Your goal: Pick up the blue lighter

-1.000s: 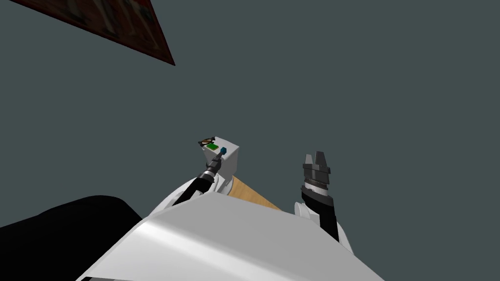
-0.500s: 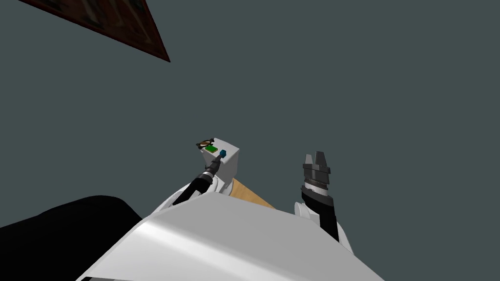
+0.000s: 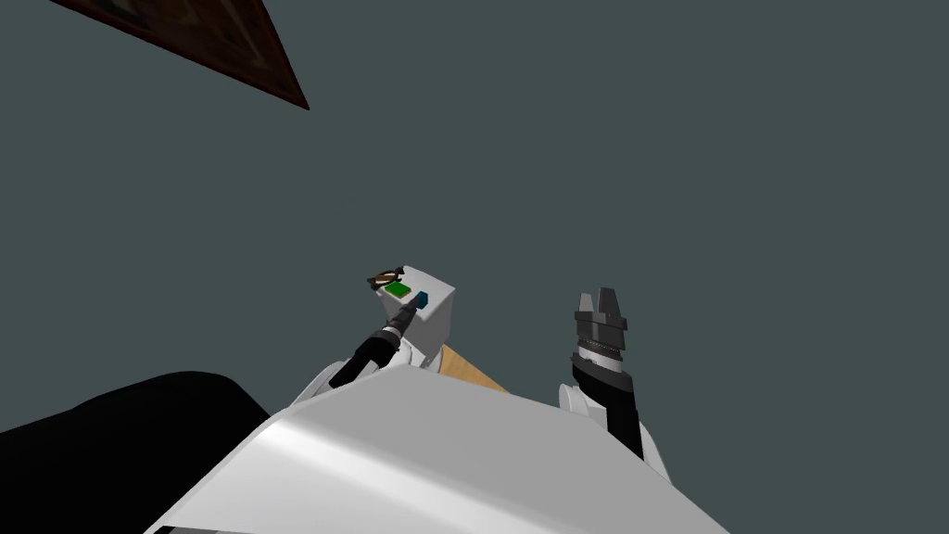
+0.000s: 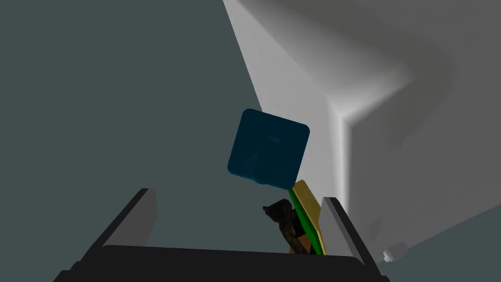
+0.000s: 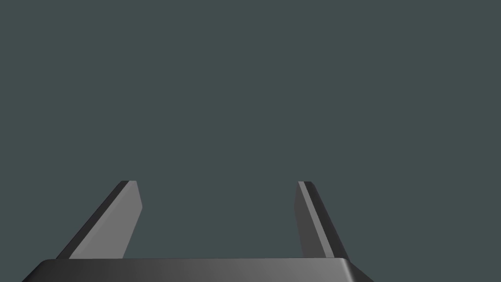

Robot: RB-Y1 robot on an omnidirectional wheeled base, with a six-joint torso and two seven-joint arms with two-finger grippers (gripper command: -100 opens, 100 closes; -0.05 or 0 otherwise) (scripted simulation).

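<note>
View shifted; green card (image 3: 398, 289), dark lump (image 4: 284, 219) lie just beside blue lighter (image 4: 268, 149).

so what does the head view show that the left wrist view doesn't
Head view adds: the right gripper off to the side of the white box, a dark picture frame and a strip of wooden floor. Left wrist view adds: the left gripper with its two fingers open and the blue lighter ahead of their tips, not yet between them. Both: the lighter, with a green item and a dark brown thing beside it, on the white box.
</note>
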